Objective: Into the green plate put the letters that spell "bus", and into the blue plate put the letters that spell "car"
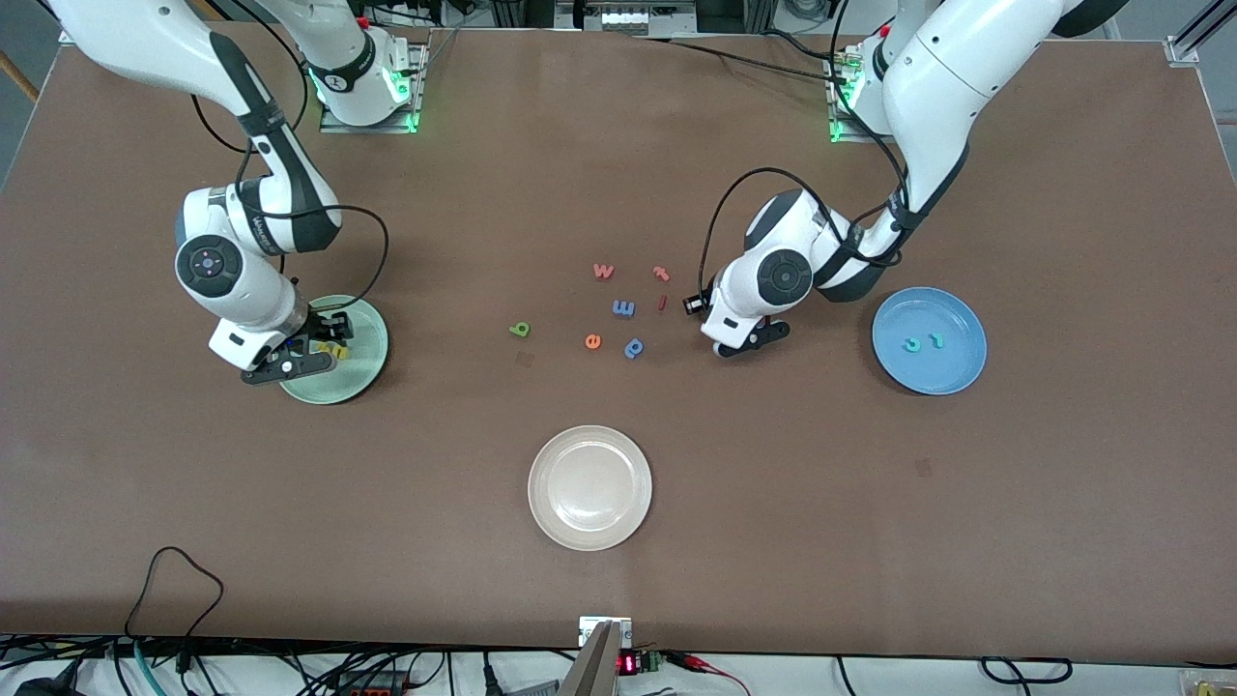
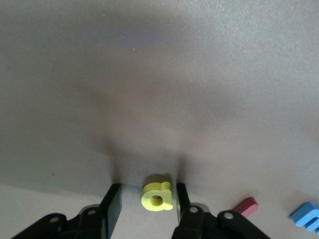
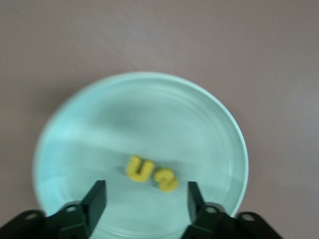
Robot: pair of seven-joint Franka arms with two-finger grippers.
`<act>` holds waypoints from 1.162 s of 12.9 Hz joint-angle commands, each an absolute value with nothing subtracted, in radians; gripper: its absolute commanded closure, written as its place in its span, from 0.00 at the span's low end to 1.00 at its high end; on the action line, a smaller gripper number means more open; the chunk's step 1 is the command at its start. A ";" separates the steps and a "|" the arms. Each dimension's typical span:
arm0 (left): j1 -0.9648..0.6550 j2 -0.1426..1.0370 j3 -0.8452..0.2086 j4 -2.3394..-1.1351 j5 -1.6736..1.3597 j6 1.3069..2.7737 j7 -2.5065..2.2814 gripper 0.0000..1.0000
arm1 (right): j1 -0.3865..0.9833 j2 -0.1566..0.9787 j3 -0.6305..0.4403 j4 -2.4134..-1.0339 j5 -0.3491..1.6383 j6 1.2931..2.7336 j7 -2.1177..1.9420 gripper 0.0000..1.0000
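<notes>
My right gripper (image 1: 311, 350) (image 3: 146, 183) hangs open just over the green plate (image 1: 367, 333) (image 3: 199, 114). A yellow "u" (image 3: 139, 168) and a yellow "s" (image 3: 167, 179) lie side by side in that plate, clear of the fingers. My left gripper (image 1: 746, 341) (image 2: 148, 188) is low on the table between the loose letters and the blue plate (image 1: 952, 372). It is open around the yellow "a" (image 2: 157, 197), which touches neither finger. The teal "c" (image 1: 911, 343) and "r" (image 1: 935, 339) lie in the blue plate. The dark green "b" (image 1: 520, 330) lies on the table.
Loose letters lie mid-table: a pink-red "w" (image 1: 603, 271), a pink hooked one (image 1: 661, 274), a blue "m" (image 1: 623, 308), a red "i" (image 1: 662, 303), an orange "e" (image 1: 592, 340), a blue "p" (image 1: 634, 348). A cream-white plate (image 1: 589, 530) sits nearer the front camera.
</notes>
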State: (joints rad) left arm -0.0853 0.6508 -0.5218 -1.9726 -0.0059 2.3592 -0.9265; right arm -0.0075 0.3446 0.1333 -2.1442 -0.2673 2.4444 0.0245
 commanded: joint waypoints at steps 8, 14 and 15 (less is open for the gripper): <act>-0.121 0.663 -0.514 -1.962 0.052 2.365 -0.939 0.95 | 0.351 0.423 0.133 -1.984 -0.134 2.404 0.714 0.00; 0.004 0.542 -0.506 -1.962 0.159 2.237 -0.925 0.98 | 0.428 0.561 0.132 -1.844 -0.057 2.413 0.758 0.22; 0.043 0.523 -0.509 -1.962 0.229 2.189 -0.920 0.98 | 0.429 0.571 0.132 -1.842 -0.058 2.413 0.756 0.32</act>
